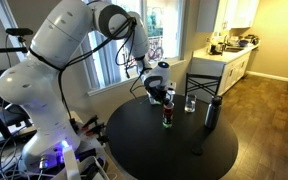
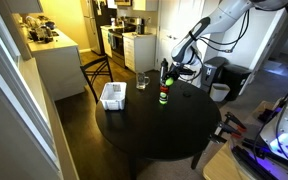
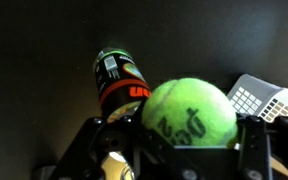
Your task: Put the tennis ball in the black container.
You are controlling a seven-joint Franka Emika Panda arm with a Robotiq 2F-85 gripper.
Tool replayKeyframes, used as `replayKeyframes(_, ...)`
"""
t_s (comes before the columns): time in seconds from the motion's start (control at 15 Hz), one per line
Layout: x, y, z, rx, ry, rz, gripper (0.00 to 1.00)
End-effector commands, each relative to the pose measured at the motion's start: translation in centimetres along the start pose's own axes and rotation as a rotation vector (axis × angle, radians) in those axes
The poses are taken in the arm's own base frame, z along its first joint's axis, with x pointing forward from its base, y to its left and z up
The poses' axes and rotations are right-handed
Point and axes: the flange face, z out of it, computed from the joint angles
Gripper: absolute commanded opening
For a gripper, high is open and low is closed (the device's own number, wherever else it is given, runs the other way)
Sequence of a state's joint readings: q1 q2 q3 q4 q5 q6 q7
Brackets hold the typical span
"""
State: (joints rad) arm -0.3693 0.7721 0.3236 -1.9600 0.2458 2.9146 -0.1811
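One tennis ball [image 3: 189, 112]: sitting clamped in the gripper [image 3: 192, 140], hanging just above the can [image 3: 119, 80] and a little to one side of it.
Gripper state: jaws are standing about a ball's width apart and pressing on the ball from both sides; they are carrying nothing else.
Can: standing upright on the round black table [image 1: 174, 150], almost directly under the gripper in both exterior views; I am using it as the reference.
Black container [image 1: 212, 112]: I am taking this to be the black-labelled can itself; the ball is hanging just above it, so the transfer is not yet done.
Drinking glass [image 1: 190, 103]: standing near the can.
White basket [image 2: 112, 95]: lying well apart from the can, beyond the glass.
Risk 1: descending here would be driving the ball or fingers onto the can and tipping it.
Risk 2: sweeping low past the container could be clipping the glass.
Risk 3: the container is looking narrow, so an off-centre release is likely to be leaving the ball bouncing off the rim and rolling off the table.
Hidden: the container's mouth is not showing clearly; the fingertips are running off the bottom of the wrist view.
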Motion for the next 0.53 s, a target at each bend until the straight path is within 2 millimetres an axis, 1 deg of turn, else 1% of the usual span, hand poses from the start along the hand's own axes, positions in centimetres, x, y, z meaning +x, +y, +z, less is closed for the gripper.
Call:
replayKeyframes(0.0, -0.3, -0.4, -2.0, -0.001, 0.085, -0.041, 0.33)
replayKeyframes(0.2, 0.0, -0.1, -2.0, -0.026, 0.144, -0.047, 0.33)
replayKeyframes(0.47, 0.6, 2.1, -1.7, -0.066, 0.198, -0.033, 0.33)
